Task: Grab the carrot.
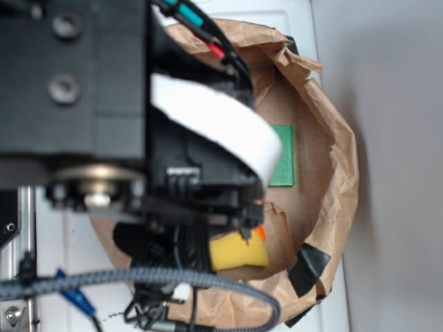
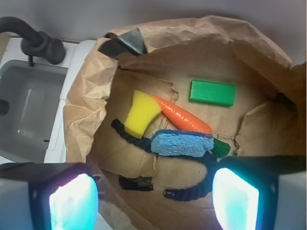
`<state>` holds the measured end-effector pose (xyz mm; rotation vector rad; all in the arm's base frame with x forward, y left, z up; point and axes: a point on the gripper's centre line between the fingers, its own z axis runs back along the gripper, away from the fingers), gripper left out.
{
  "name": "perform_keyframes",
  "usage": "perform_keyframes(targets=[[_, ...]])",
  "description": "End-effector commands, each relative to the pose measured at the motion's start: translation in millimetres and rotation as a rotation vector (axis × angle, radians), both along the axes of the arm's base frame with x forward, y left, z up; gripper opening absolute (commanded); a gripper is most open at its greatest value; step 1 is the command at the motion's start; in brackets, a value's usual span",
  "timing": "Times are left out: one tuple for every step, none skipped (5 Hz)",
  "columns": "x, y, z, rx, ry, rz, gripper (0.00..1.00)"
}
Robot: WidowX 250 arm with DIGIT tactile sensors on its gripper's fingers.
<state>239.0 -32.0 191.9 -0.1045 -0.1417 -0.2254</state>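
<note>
The orange carrot (image 2: 183,115) lies slantwise on the brown paper bag's floor in the wrist view, its point toward the yellow foam piece (image 2: 141,114) and its green leafy top (image 2: 221,148) at the lower right. A blue sponge (image 2: 182,143) rests against its near side. My gripper (image 2: 152,199) hangs open above the bag's near part, both lit pads (image 2: 74,201) wide apart, nothing between them. In the exterior view the arm hides most of the carrot; only an orange sliver (image 1: 260,232) shows beside the yellow foam piece (image 1: 237,252).
A green block (image 2: 212,92) lies at the bag's far side. A black rope (image 2: 194,189) curls under the sponge. The crumpled bag walls (image 2: 81,105) ring everything, with black tape patches (image 2: 135,183). A grey sink (image 2: 26,110) sits to the left.
</note>
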Motion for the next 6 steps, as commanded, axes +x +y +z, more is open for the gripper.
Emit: perform_keyframes(targets=[[1.5, -1.2, 9.1, -0.002, -0.036, 0.003, 1.0], [6.6, -4.8, -24.7, 0.054, -0.043, 0.028, 1.0], [18.0, 2.7, -41.3, 0.049, -0.047, 0.054, 1.0], [32.5, 13.6, -58.4, 0.027, -0.055, 0.084, 1.0], [48.1, 18.5, -82.6, 0.071, -0.066, 0.122, 1.0], [56.8, 20.4, -97.6, 0.105, -0.052, 0.125, 1.0]])
